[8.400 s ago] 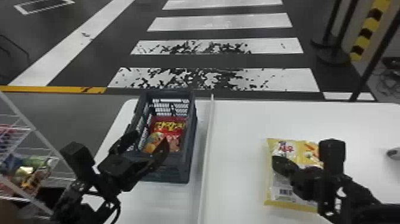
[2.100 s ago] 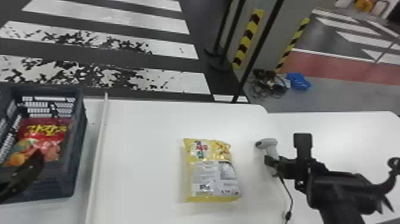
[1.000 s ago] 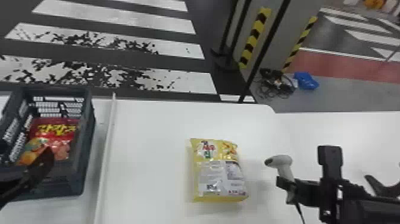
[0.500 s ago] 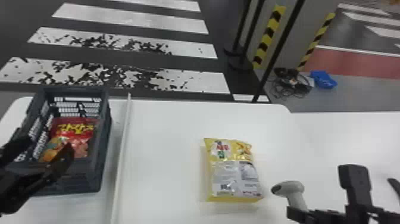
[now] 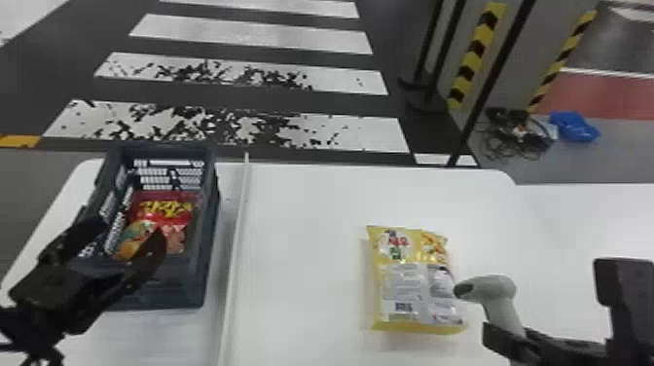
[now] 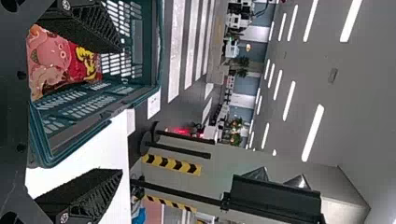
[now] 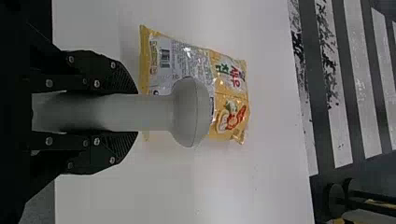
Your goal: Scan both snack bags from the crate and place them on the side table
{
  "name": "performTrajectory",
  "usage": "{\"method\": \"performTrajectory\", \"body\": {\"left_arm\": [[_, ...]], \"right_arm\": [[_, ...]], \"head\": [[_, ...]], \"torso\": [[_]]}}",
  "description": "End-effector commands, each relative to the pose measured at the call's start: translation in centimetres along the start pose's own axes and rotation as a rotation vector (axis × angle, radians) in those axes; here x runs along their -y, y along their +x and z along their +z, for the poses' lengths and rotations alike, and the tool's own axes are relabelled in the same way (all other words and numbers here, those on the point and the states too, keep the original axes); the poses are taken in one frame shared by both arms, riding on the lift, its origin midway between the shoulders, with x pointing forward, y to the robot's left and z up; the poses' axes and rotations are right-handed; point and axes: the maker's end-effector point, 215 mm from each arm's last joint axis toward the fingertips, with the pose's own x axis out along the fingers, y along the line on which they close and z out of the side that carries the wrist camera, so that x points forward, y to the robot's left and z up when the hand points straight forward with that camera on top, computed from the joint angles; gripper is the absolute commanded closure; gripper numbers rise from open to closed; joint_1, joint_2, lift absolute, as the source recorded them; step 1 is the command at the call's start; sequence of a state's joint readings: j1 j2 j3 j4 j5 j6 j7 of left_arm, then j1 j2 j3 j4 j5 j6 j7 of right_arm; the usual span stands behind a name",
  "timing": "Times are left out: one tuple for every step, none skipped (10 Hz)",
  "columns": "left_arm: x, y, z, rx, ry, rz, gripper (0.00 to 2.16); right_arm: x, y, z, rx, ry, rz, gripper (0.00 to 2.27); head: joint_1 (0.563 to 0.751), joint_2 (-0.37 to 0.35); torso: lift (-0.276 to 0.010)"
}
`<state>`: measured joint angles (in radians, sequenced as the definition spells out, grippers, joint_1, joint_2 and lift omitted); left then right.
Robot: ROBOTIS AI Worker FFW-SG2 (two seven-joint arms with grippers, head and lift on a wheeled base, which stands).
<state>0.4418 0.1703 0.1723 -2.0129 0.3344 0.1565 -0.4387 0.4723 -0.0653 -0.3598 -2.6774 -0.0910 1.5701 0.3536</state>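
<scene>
One crinkled yellow bag (image 5: 413, 277) on smooth white worktop (image 5: 301, 243), red bag (image 5: 163, 209) in latticed crate (image 5: 170, 289); scanner (image 5: 494, 288) tight between right gripper's (image 5: 511, 334) fingers, left gripper's (image 5: 129, 231) ribbed fingers wide apart, empty.

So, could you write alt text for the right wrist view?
The robot's right gripper holds a grey handheld scanner by its handle, before a yellow snack bag lying on a white table. White stripes mark the floor beyond.
</scene>
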Motion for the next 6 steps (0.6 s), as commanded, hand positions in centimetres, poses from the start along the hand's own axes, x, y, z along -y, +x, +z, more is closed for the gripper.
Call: {"method": "performTrajectory", "body": {"left_arm": [[0.0,0.0,0.1,0.003,0.001,0.000,0.08],[0.1,0.0,0.0,0.002,0.000,-0.001,0.08],[0.1,0.0,-0.1,0.001,-0.002,0.000,0.08],[0.1,0.0,-0.1,0.001,-0.002,0.000,0.08],[0.0,0.0,-0.1,0.000,-0.001,-0.001,0.08],[0.0,0.0,-0.3,-0.002,-0.002,0.000,0.08]], "right_arm": [[-2.4,0.2,0.1,0.005,-0.009,0.042,2.26],[-4.1,0.5,-0.2,-0.001,-0.018,0.069,2.26],[-5.5,0.8,-0.4,-0.008,-0.032,0.081,2.26],[-6.6,0.9,-0.7,-0.015,-0.048,0.090,2.26],[-7.6,1.0,-1.1,-0.023,-0.061,0.103,2.26],[-8.1,1.2,-1.3,-0.029,-0.070,0.105,2.26]], "head": [[0.695,-0.098],[0.695,-0.084],[0.695,-0.055],[0.695,-0.032],[0.695,-0.007],[0.695,0.002]], "torso": [[-0.095],[-0.095],[-0.095],[-0.095],[-0.095],[-0.095]]}}
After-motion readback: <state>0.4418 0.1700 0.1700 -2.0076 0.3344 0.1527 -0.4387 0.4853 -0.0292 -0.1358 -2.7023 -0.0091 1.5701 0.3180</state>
